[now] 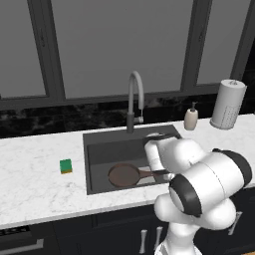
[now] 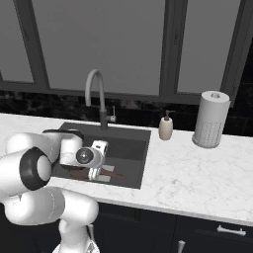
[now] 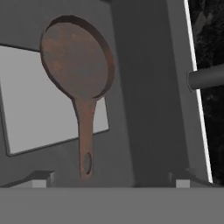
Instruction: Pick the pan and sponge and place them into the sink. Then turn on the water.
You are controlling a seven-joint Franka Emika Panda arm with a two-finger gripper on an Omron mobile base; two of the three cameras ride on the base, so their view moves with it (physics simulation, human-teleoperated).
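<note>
the pan (image 1: 124, 175) lies in the sink (image 1: 97, 149); the end effector (image 3: 111, 177) is wide open, empty. the sponge (image 1: 65, 166) (soft, light) sits on the surface left of the sink; likely best pinched across its sides.

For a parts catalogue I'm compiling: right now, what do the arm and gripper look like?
The arm is glossy white, built of rounded, bulbous segments with dark bands at the joints. Its hand carries a round dark lens-like disc on the side. The gripper ends in two small grey block-shaped fingertips. No cables or markings are visible.
</note>
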